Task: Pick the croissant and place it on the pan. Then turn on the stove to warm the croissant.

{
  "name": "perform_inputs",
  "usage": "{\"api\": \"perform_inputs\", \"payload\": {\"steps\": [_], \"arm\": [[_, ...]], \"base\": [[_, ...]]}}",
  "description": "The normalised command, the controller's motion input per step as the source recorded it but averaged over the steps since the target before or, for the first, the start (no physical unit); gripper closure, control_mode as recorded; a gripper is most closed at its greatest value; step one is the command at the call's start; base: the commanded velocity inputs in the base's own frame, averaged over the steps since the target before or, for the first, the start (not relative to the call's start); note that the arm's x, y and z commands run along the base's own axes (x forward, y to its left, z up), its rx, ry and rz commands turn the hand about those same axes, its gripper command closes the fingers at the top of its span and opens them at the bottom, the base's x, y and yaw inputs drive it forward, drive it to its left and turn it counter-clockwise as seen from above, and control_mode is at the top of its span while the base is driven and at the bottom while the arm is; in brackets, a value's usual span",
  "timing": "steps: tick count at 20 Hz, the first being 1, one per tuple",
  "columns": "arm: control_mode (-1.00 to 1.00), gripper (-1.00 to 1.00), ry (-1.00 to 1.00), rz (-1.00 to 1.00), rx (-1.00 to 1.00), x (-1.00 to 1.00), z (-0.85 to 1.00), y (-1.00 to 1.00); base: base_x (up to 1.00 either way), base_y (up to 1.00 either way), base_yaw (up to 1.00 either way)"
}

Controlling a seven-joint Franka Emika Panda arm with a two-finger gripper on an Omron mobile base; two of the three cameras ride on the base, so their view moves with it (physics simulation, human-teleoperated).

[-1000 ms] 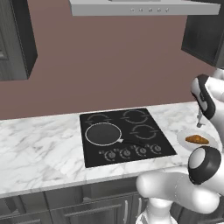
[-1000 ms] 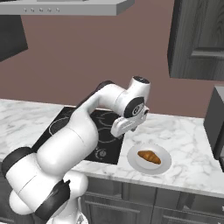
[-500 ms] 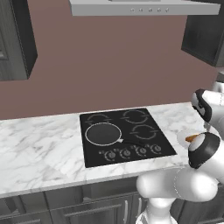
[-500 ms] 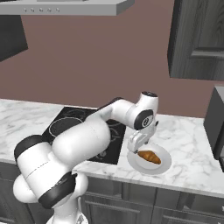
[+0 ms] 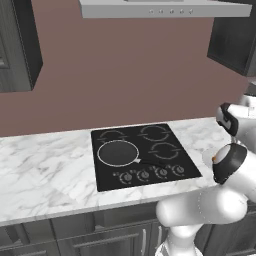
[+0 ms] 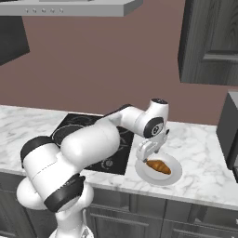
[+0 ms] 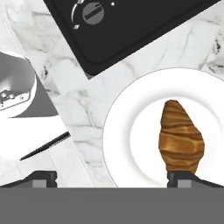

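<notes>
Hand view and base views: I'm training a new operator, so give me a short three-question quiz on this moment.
1. True or false: the croissant lies on the pan.
2. What does the croissant rest on? A) white plate B) stove C) bare counter
3. Fill in: the gripper hovers over the plate's ____ edge, toward the stove, in the right base view.

Key: 1 false; 2 A; 3 left.

I note a veined white marble counter (image 7: 87, 100), a smooth matt white round plate (image 7: 127, 131), a ridged glossy-brown croissant (image 7: 180, 138) and a glossy black glass stove (image 5: 145, 155).
</notes>
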Motion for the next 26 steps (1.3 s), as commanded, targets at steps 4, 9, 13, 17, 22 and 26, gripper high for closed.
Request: {"api": "perform_inputs", "payload": {"steps": [4,9,13,17,22,26], "arm": [[-1.00,-1.00,0.07,-0.24,0.00,0.26,-0.31,0.00],[-1.00,-1.00,0.07,-0.15,0.00,0.03,-0.27,0.00],[-1.00,-1.00,0.02,-0.03,0.00,-0.01,-0.07,0.00],[-1.00,-1.00,0.00,0.00,0.00,0.00,-0.03,0.00],[-1.00,-1.00,0.00,0.00,-0.06,0.08,-0.26,-0.09],[-1.00,-1.00,0.00,0.00,-0.07,0.09,-0.19,-0.09]], "base": [[0.00,0.00,0.00],[0.00,0.00,0.00],[0.00,0.00,0.00],[0.00,0.00,0.00],[0.00,0.00,0.00],[0.00,0.00,0.00]]}}
